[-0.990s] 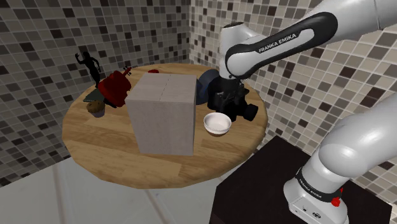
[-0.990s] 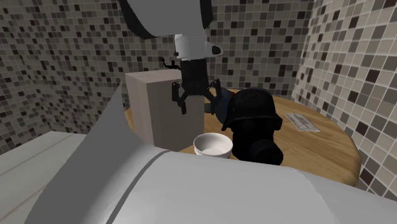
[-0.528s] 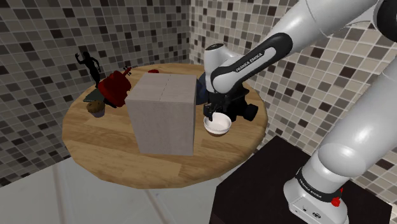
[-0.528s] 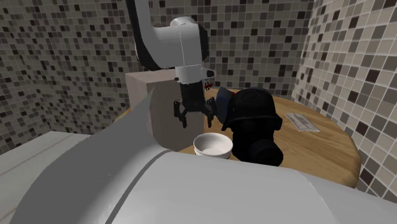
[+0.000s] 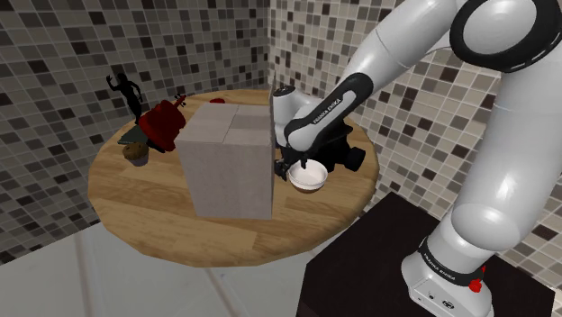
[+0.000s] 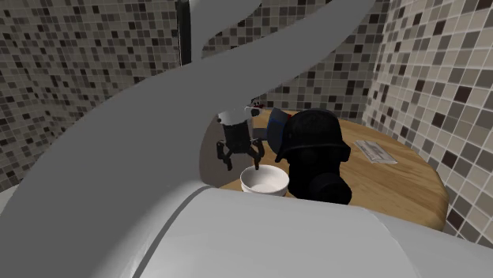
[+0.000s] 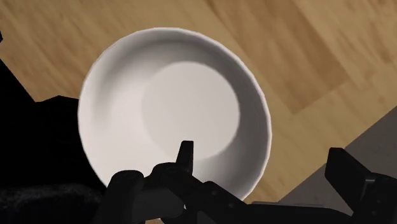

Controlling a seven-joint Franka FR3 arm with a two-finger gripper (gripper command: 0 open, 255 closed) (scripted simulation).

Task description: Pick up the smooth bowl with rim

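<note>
Bowl (image 5: 309,179): plain white and smooth with a rounded rim, upright on the round wooden bench (image 5: 144,203), near the edge on the stand's side
Fingers (image 7: 355,181): spread wide with nothing in them; in the wrist view one hangs over the bowl's inside and the other outside its rim, so part of the rim lies between them; whether either touches the bowl cannot be told
Arm (image 5: 405,54): white, rising from the dark stand (image 5: 360,261) at the shoulder view's lower right and bending down beside the box to the bowl
Grey box (image 5: 225,162): tall, in the middle of the bench, just beside the bowl on the shoulder view's left
Black helmet-like thing (image 6: 316,154): bulky, just beside the bowl on the second exterior view's right, with a blue thing (image 6: 276,125) behind it
Far side of the bench: a red object (image 5: 162,126), a small brown one (image 5: 135,153) and a black figurine (image 5: 126,90), all at the shoulder view's left of the box
Walls: small mosaic tiles in grey, brown and white
</note>
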